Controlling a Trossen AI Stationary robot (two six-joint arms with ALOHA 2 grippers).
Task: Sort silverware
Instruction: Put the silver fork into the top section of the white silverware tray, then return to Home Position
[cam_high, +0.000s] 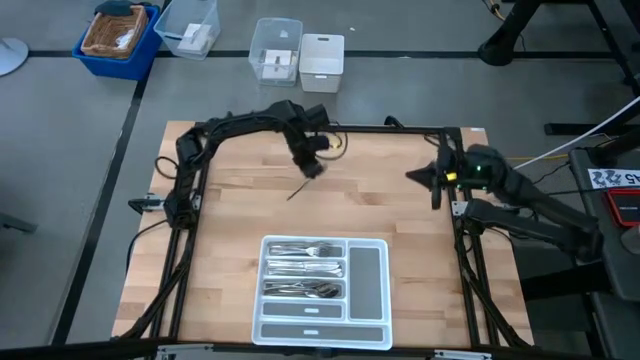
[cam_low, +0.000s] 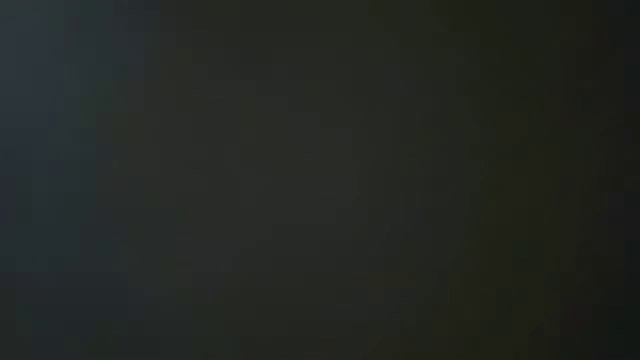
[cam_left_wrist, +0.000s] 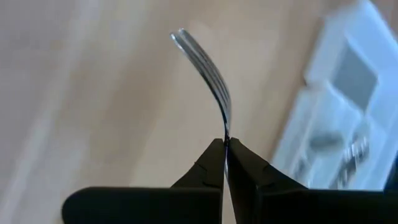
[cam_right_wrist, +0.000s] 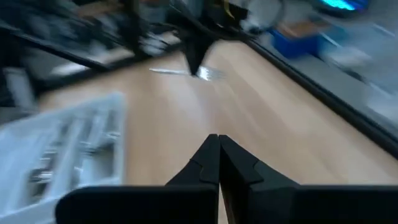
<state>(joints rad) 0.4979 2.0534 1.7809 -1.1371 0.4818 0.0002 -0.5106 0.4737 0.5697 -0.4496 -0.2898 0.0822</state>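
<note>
My left gripper (cam_high: 314, 168) hangs over the far middle of the wooden table, shut on a silver fork (cam_high: 298, 190). In the left wrist view the fork's tines (cam_left_wrist: 202, 62) rise beyond the fingertips. The right wrist view shows that fork (cam_right_wrist: 186, 71) far off. Near the table's front edge stands the white tray (cam_high: 325, 240), with more silverware (cam_high: 305, 268) lying in its left compartments. My right gripper (cam_high: 415, 176) is shut on nothing at the table's right, far side. The low view is dark. My left gripper pinches the fork between its two fingers at the neck just behind the tines (cam_left_wrist: 226, 134). The fingers slant down from the far side and lie across the fork. The fork is lifted clear of the table and sticks out toward the near left.
The tray's right compartment (cam_high: 367, 275) and front slots hold little. Bare wood lies between the tray and both grippers. Beyond the far edge, on the floor, stand a blue bin (cam_high: 118, 35), clear boxes (cam_high: 276, 50) and a white box (cam_high: 322, 62).
</note>
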